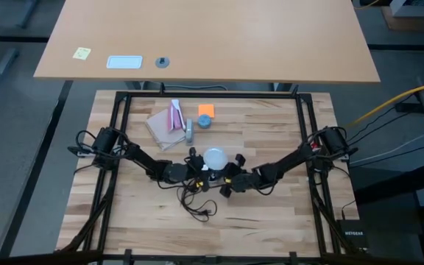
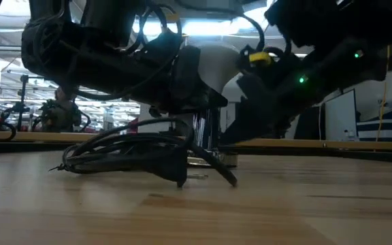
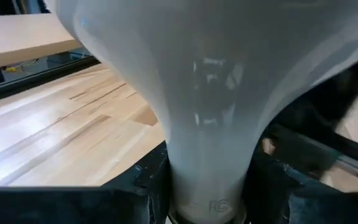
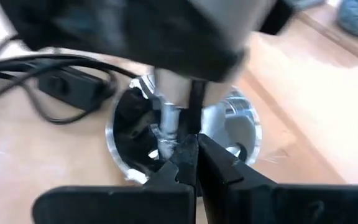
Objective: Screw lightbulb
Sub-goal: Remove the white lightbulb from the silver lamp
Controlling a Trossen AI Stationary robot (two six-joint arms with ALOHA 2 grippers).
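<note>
- We see the left gripper [image 3: 207,186] clamped on the pale neck of the lightbulb [image 1: 215,157], near the table's [image 1: 285,213] middle.
- The right gripper [image 4: 196,155] is fully closed, apparently touching the socket [image 4: 241,124] below the bulb.
- A black cord [image 1: 197,202] trails in front.

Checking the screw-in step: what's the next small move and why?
Probably lower and twist: the left gripper is clamped on the lightbulb neck, its screw base sits over the socket, and the shut right gripper steadies the socket.
</note>
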